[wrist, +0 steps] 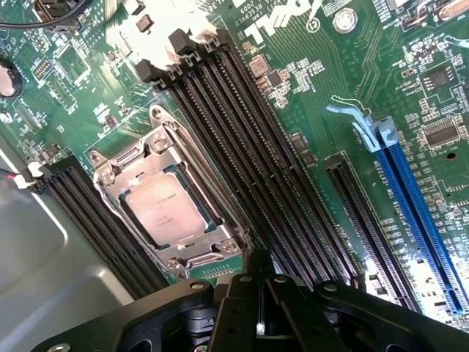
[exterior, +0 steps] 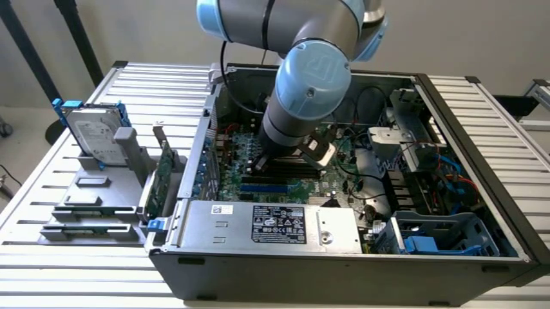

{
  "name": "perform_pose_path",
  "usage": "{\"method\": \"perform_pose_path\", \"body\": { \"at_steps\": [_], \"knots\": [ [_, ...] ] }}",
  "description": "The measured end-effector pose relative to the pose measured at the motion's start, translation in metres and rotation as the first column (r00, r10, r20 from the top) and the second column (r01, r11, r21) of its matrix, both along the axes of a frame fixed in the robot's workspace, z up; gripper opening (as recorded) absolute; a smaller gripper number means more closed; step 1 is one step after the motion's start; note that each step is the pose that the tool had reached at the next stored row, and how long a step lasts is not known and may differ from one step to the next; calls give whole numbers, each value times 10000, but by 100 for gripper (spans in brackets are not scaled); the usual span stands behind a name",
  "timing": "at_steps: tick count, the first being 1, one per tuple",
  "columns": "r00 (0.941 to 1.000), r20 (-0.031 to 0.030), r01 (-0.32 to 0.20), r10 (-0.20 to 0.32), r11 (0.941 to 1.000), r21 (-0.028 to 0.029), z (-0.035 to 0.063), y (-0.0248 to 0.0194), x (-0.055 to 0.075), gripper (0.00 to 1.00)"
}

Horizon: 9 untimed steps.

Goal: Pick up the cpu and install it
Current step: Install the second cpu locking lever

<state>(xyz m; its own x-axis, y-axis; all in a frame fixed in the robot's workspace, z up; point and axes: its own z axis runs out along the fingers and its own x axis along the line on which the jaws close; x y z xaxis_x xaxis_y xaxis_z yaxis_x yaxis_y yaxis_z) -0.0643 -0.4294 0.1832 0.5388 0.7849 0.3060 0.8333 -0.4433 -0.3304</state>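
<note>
cpu looks like it's already sitting in the socket on the motherboard, silver top facing up, metal retention frame wrapped around its edges, which makes sense since that frame is what keeps the chip square and flat over the contacts. using the socket as the anchor: the long black ram slots run right alongside it, the blue expansion slot is well off past those, and the gripper hangs just off one corner of the socket, near the chip but not touching it as far as i can tell. gripper fingers are pinched fully together with nothing between them, so it's not carrying anything. from the exterior view the arm reaches down at a slant into the open pc case, parked over the middle of the board, with the hard drive sitting outside in its rack, well away from the socket.
</note>
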Motion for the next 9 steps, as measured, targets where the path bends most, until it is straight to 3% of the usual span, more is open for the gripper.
{"method": "perform_pose_path", "body": {
  "at_steps": [9],
  "knots": [
    [10000, 0, -31, 31, 9999, -146, 89, 3, -1, 11]
  ]
}}
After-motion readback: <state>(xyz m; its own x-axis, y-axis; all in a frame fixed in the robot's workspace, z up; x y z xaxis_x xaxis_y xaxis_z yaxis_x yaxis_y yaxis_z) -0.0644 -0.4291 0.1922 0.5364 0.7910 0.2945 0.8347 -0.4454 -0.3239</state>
